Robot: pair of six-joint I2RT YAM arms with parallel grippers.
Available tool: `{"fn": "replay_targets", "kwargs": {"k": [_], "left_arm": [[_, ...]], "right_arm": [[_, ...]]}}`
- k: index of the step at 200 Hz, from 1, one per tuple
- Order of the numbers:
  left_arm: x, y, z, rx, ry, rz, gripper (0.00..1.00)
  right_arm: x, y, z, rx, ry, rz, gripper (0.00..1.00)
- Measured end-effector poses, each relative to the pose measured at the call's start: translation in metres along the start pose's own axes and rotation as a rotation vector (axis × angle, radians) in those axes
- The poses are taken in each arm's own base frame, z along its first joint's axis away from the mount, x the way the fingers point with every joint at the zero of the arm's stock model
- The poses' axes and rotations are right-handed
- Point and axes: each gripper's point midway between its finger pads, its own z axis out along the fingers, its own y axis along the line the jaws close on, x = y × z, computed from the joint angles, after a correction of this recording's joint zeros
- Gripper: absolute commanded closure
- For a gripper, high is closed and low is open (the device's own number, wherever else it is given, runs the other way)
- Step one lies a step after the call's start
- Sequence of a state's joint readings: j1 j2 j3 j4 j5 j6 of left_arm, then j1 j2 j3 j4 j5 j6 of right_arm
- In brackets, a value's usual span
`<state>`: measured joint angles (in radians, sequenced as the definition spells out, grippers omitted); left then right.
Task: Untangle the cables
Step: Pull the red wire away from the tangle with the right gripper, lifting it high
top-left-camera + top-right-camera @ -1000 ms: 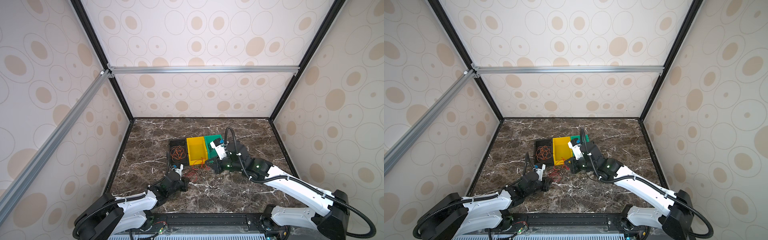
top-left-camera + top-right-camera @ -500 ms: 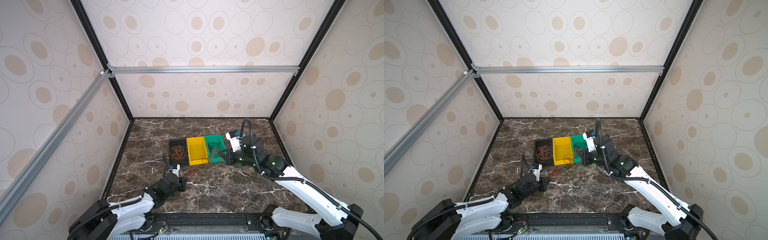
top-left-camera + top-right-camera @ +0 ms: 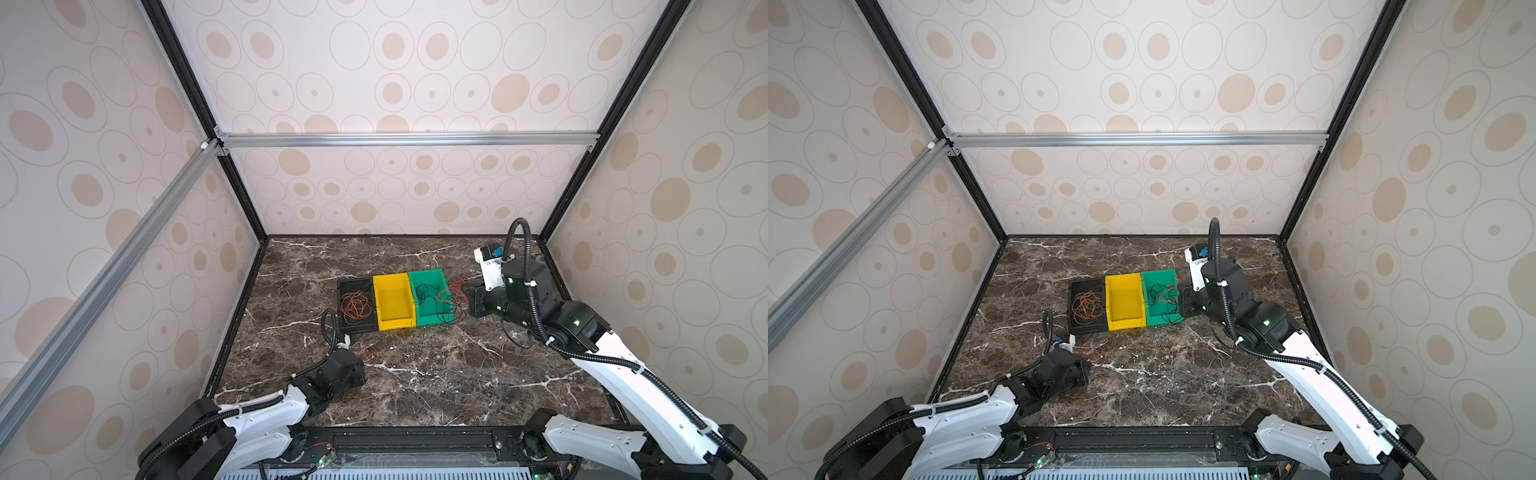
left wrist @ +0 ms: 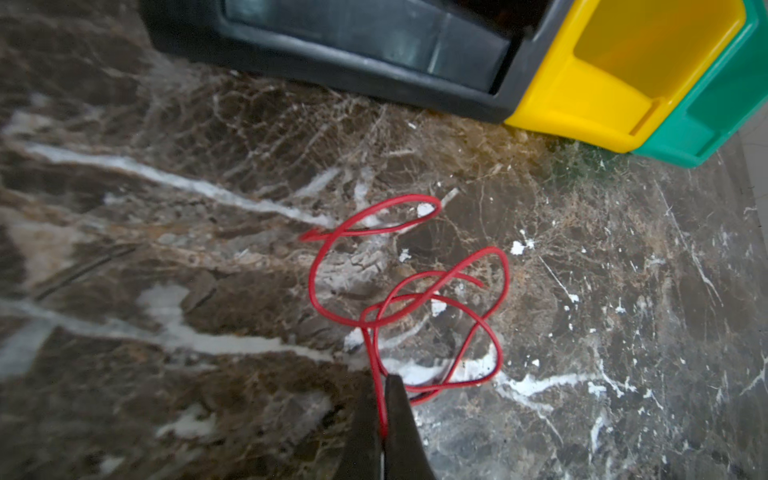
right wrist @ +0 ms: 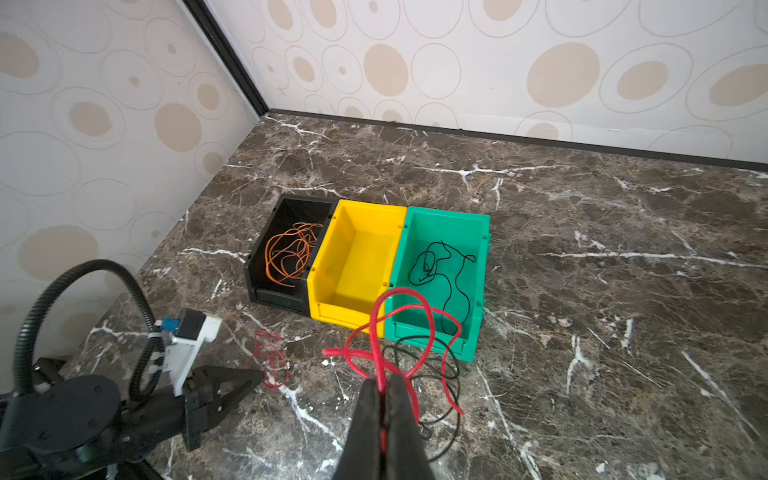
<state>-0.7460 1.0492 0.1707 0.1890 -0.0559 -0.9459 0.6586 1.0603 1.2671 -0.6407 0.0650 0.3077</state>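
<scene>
**Desk:** What is your left side doing?

**Me:** My left gripper (image 4: 383,397) is low over the table (image 4: 166,249), near the front of the black bin (image 4: 291,54). Its fingers are pressed together on a red wire (image 4: 365,322). The rest of that wire lies in loose loops on the marble, apart from the bins.

**Desk:** And the right?

**Me:** My right gripper (image 5: 384,384) sits just beside the green bin (image 5: 449,220), on that bin's right in both top views. Its fingers are pinching a second red wire (image 5: 347,353). In my right wrist view that wire arches up in front of the bin. A black strand loops around it there, and I can't tell whether the fingers have that one too.

**Desk:** What about the bins?

**Me:** Three stand in a row, touching: black, then the yellow bin (image 5: 357,266), then green. An orange wire (image 5: 291,253) is curled up inside the black one. A black wire (image 5: 424,266) lies inside the green one. I can't tell whether the black strand outside is part of the same piece.

**Desk:** Are the two red wires joined?

**Me:** As I see them they are well apart, one at each gripper.
</scene>
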Motion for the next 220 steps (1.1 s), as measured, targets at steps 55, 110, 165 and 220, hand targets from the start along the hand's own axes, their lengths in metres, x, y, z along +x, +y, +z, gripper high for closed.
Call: {"fn": "replay_targets", "kwargs": {"k": [55, 110, 165, 220], "left_arm": [[-0.027, -0.081, -0.021, 0.313, -0.034, 0.102, 0.39], [-0.056, -0.151, -0.059, 0.570, -0.118, 0.222, 0.28], [-0.040, -0.185, -0.074, 0.716, -0.110, 0.310, 0.19], [-0.054, -0.200, -0.067, 0.677, -0.190, 0.375, 0.21]], "right_arm": [[0.007, 0.028, 0.000, -0.159, 0.055, 0.026, 1.00], [0.018, 0.049, 0.011, -0.279, 0.110, 0.087, 1.00], [0.026, 0.062, 0.027, -0.353, 0.156, 0.141, 1.00], [0.030, 0.077, 0.036, -0.433, 0.182, 0.178, 1.00]]}}
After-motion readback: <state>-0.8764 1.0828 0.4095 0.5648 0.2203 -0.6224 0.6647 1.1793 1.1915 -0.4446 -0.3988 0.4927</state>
